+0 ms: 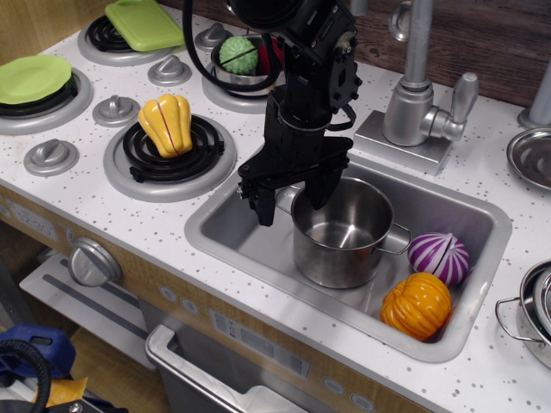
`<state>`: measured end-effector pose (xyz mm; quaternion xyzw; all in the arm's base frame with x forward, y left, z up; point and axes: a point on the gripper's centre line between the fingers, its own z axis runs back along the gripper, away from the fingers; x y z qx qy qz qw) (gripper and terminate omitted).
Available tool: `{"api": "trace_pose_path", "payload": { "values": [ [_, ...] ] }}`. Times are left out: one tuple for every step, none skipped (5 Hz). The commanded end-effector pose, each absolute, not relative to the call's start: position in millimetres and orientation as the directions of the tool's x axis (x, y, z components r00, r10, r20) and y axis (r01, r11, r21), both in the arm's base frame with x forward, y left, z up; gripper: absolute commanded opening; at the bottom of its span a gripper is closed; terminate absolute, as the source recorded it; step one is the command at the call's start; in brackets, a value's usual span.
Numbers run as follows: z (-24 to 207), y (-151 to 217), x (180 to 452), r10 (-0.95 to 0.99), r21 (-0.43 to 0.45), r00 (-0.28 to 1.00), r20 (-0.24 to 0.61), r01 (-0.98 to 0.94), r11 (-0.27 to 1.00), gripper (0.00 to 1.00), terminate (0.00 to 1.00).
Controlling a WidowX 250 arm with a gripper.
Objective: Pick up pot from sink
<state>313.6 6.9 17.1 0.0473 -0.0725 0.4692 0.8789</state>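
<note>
A shiny steel pot [343, 232] with side handles stands upright in the grey sink [225, 243], left of centre. My black gripper [291, 200] hangs over the sink at the pot's left rim. Its jaws are open: one finger [265, 205] is outside the pot on the left, the other [316, 191] is over the pot's opening at its back-left rim. It holds nothing.
A purple onion [439, 256] and an orange pumpkin [417, 305] lie in the sink's right end. A tap [417, 95] stands behind the sink. On the stove are a yellow squash [166, 125], green plate [33, 77], green board [144, 23] and a green ball [238, 55] in a pan.
</note>
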Motion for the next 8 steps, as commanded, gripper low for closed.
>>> {"api": "trace_pose_path", "payload": {
  "values": [
    [17.1, 6.9, 313.6, 0.818, 0.015, 0.549, 0.172, -0.832, 0.555, 1.00, 0.00],
    [-3.2, 5.6, 315.2, 0.824, -0.044, 0.548, 0.145, -0.828, 0.559, 1.00, 0.00],
    [-22.3, 6.2, 316.3, 0.824, -0.100, 0.555, 0.115, -0.819, 0.565, 1.00, 0.00],
    [-32.5, 10.5, 314.1, 0.828, -0.122, 0.552, 0.104, -0.819, 0.561, 1.00, 0.00],
    [-36.0, 11.4, 313.2, 0.832, -0.136, 0.545, 0.100, -0.821, 0.554, 0.00, 0.00],
    [-29.5, 8.0, 312.0, 0.830, -0.146, 0.542, 0.130, -0.818, 0.557, 0.00, 0.00],
    [-19.6, 3.2, 318.0, 0.833, -0.189, 0.530, 0.161, -0.812, 0.553, 0.00, 0.00],
    [-1.6, 1.0, 326.6, 0.829, -0.202, 0.514, 0.219, -0.808, 0.554, 0.00, 0.00]
  ]
}}
